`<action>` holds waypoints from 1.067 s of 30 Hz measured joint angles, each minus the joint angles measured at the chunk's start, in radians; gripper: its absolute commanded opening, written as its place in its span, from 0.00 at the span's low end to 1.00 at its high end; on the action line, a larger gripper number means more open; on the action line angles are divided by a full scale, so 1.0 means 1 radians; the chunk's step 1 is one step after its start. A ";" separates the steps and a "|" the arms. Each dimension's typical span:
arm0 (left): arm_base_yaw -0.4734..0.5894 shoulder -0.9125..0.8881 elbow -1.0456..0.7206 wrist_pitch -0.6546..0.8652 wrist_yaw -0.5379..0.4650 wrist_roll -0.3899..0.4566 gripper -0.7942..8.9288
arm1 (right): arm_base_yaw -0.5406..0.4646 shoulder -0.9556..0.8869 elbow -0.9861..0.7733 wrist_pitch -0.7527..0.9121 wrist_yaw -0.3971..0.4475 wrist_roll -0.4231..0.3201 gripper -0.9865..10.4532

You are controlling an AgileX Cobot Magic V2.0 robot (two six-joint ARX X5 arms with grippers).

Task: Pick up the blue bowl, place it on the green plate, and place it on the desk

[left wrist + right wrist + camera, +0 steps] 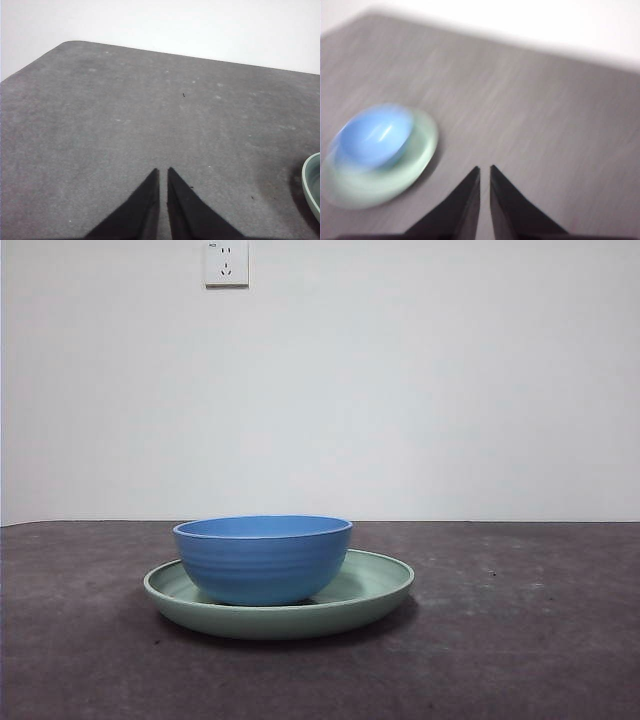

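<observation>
Bowl: the blue bowl sits upright inside the green plate, a little off centre toward one side of it, and no hand touches it.
Plate: it lies flat on the counter, carrying the bowl.
Left hand: your left hand hangs over bare counter with its jaws pressed almost together and nothing between them; only the plate's rim shows at the edge of its view.
Right hand: your right hand is also empty, jaws nearly closed, with bowl and plate off to one side. Its picture is smeared, so fine detail there cannot be read.
Stage: you appear to have the bowl on the plate already; what remains, judging by the task, is setting it onto the counter.
Doing it well: spread the jaws before you come down. Take one wall of the bowl at the rim, one jaw inside and one outside. Lift straight up until its base clears the plate's raised rim, then carry it sideways.
Watch: the plate may slide or tip if you drag the bowl across it.
</observation>
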 measured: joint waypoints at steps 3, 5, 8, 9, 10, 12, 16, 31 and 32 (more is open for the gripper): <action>0.000 0.000 0.000 0.000 0.000 0.000 0.11 | -0.053 -0.090 -0.216 0.311 0.001 -0.016 0.11; 0.000 0.000 0.000 0.000 0.000 0.000 0.11 | -0.076 -0.146 -0.370 0.538 0.001 -0.023 0.11; 0.000 0.000 0.000 0.000 0.000 0.000 0.11 | -0.103 -0.220 -0.554 0.797 0.001 -0.028 0.11; 0.000 0.000 0.000 0.000 0.000 0.000 0.11 | -0.110 -0.240 -0.598 0.849 0.001 -0.028 0.11; 0.000 0.000 0.000 0.000 0.000 0.000 0.11 | -0.118 -0.263 -0.639 0.883 0.000 -0.028 0.11; 0.000 0.000 0.000 0.000 0.000 0.000 0.11 | -0.138 -0.295 -0.705 0.888 0.000 -0.028 0.11; 0.000 0.000 0.000 0.000 0.000 0.000 0.11 | -0.175 -0.305 -0.800 0.878 0.007 -0.028 0.11; 0.000 0.000 0.000 0.000 0.000 0.000 0.11 | -0.219 -0.398 -0.889 0.751 0.203 -0.024 0.11; 0.000 0.000 0.000 0.000 0.000 0.000 0.11 | -0.219 -0.413 -0.889 0.721 0.209 -0.022 0.11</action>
